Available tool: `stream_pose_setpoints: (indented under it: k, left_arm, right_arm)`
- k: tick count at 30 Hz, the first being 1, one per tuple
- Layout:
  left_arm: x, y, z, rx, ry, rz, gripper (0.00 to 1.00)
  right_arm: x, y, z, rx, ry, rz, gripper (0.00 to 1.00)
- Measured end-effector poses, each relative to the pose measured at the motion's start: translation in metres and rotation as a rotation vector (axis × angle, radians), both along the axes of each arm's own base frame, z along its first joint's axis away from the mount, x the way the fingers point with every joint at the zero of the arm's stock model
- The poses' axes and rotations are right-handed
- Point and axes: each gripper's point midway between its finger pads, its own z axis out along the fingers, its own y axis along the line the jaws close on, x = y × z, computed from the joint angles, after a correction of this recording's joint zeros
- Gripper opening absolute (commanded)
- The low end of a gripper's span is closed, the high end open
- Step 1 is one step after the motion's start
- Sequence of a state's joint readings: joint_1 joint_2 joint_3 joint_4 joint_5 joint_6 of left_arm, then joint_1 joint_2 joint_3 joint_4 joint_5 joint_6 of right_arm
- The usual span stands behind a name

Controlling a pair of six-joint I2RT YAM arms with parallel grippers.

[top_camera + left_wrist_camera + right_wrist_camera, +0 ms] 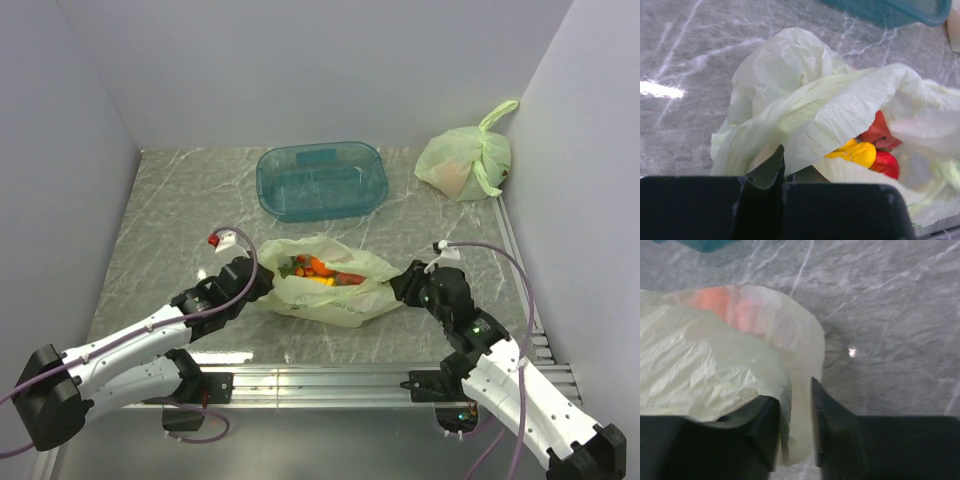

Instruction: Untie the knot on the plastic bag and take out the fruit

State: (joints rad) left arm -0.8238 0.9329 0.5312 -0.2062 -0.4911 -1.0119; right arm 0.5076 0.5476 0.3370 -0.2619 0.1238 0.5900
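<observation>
The pale green plastic bag (330, 292) lies in the middle of the table with its mouth open. No knot shows on it. Fruit (322, 270) in red, orange and yellow lies inside. My left gripper (262, 283) is at the bag's left edge. In the left wrist view it (784, 172) is shut on the film of the bag (805, 95), beside a yellow piece (857, 152) and a red one (886, 164). My right gripper (402, 284) is at the bag's right end. In the right wrist view it (796, 412) is opening, with the film of the bag (705, 365) along its left finger.
A teal plastic tub (322, 180) stands behind the bag. A second, tied pale green bag (465, 160) showing pinkish-orange sits at the back right by the wall. Metal rails (330, 382) run along the near edge and the right side.
</observation>
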Motion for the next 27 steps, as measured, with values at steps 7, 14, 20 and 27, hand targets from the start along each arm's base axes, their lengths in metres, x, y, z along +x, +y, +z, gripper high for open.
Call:
stream_pose_setpoints:
  k: [7,14,20,27]
  left_arm:
    - [-0.004,-0.012,-0.001,-0.011,0.019,-0.071,0.01]
    - [-0.001,-0.022,0.015,-0.011,0.015,-0.106,0.01]
    - [-0.002,-0.021,0.019,-0.009,0.012,-0.112,0.01]
    - [-0.009,-0.015,0.021,-0.009,0.013,-0.115,0.00]
  right_arm:
    - [-0.005,0.025,0.071,-0.064,-0.079,0.194,0.64]
    - [-0.012,0.106,0.188,-0.092,-0.257,0.488,0.54]
    - [-0.001,0.174,0.177,-0.167,-0.199,0.667,0.49]
    - [0.005,0.190,0.066,-0.334,0.039,0.727,0.50]
